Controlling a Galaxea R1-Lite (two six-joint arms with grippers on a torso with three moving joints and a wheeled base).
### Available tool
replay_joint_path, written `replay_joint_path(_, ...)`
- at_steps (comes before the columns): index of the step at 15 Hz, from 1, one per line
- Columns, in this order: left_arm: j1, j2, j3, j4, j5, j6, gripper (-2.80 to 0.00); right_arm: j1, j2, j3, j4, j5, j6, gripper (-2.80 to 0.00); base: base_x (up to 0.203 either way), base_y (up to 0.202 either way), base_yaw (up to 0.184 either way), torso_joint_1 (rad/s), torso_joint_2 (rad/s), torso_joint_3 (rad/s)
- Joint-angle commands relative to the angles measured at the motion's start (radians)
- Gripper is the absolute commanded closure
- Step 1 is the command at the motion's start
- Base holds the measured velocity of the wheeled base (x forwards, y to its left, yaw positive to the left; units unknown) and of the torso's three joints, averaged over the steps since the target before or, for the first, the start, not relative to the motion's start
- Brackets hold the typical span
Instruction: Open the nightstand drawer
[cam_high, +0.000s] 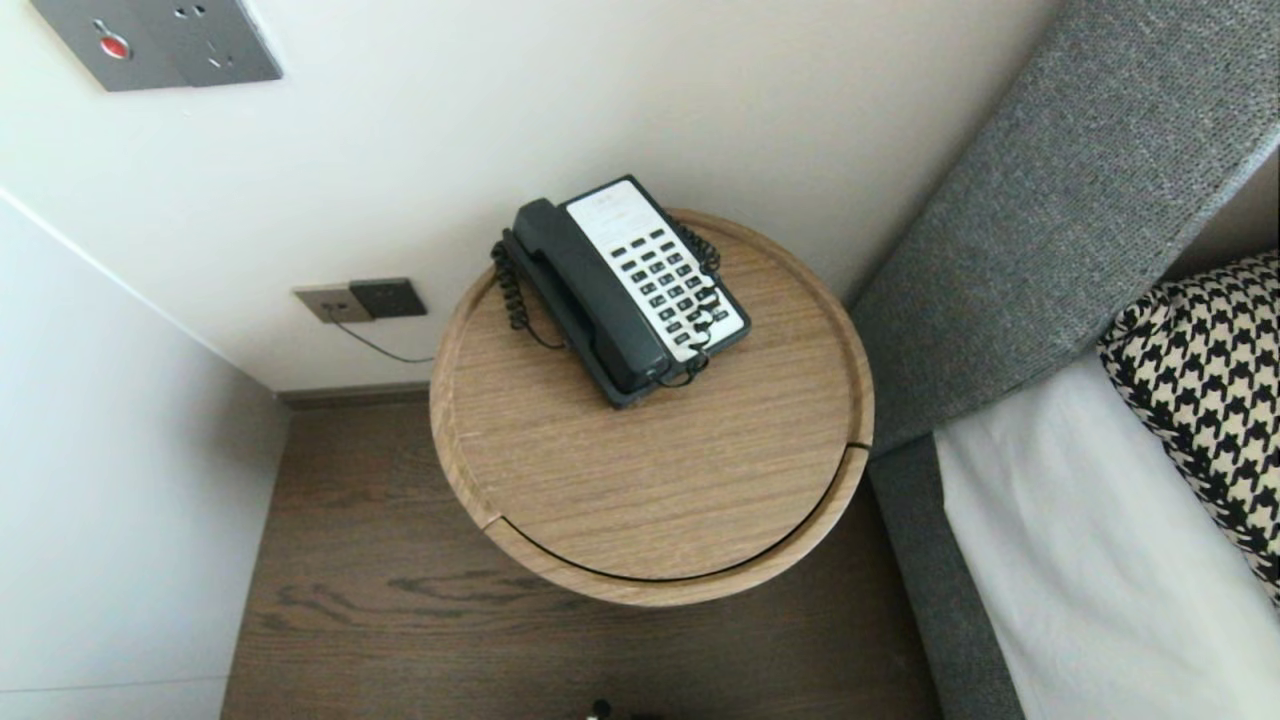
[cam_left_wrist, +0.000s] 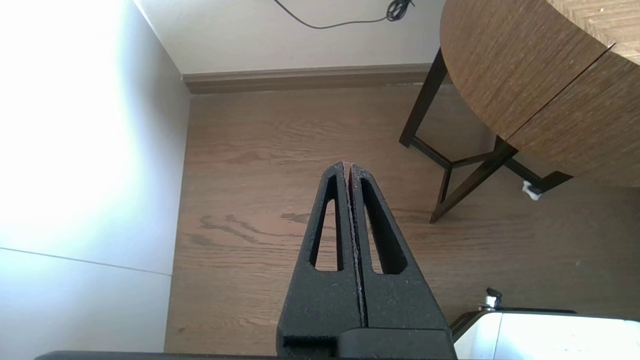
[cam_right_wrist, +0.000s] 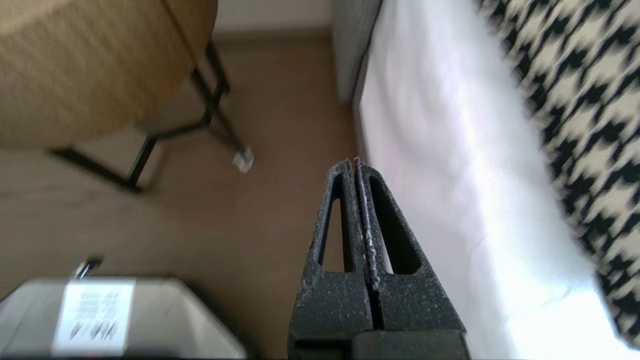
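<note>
A dark corded telephone (cam_high: 625, 285) with a white keypad and its handset on the cradle sits at the back of a round wooden side table (cam_high: 650, 480). Neither arm shows in the head view. My left gripper (cam_left_wrist: 347, 165) hangs shut and empty over the wooden floor, to the left of the table (cam_left_wrist: 540, 75) and below its top. Lower than the tabletop too, my right gripper (cam_right_wrist: 354, 162) is shut with nothing in it, between the table (cam_right_wrist: 90, 65) and the edge of the bed (cam_right_wrist: 450, 165).
A grey upholstered headboard (cam_high: 1060, 210) and a white bed (cam_high: 1090, 560) with a houndstooth pillow (cam_high: 1210, 390) stand right of the table. Walls close in behind and on the left, with sockets (cam_high: 360, 300) and a cable. Dark table legs (cam_left_wrist: 450, 170) stand on the floor.
</note>
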Motion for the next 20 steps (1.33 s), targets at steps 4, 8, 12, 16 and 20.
replay_joint_path(4,0.000,-0.002,0.000,0.000,0.000,0.000,0.00,0.004,0.193,-0.209,0.003,0.007,0.014,0.00,0.000,0.000,0.000,0.000,0.00,0.000)
replay_joint_path(8,0.000,-0.002,0.000,0.000,0.000,0.000,0.00,0.009,0.403,-0.413,-0.002,0.002,0.034,0.00,0.000,0.000,0.000,0.000,0.00,0.000)
replay_joint_path(12,0.000,-0.002,0.000,0.000,0.000,0.000,0.00,-0.005,0.608,-0.624,0.003,-0.014,0.043,0.00,0.000,0.000,0.000,0.000,0.00,0.000)
replay_joint_path(16,0.000,-0.002,0.000,0.000,0.000,0.000,0.00,-0.006,0.761,-0.862,0.059,-0.042,0.042,0.00,0.000,0.000,0.000,0.000,0.00,0.000)
replay_joint_path(20,0.000,-0.002,0.000,0.000,0.000,0.000,0.00,0.024,0.870,-1.104,0.256,-0.044,0.045,0.00,0.000,0.000,0.000,0.000,0.00,0.000)
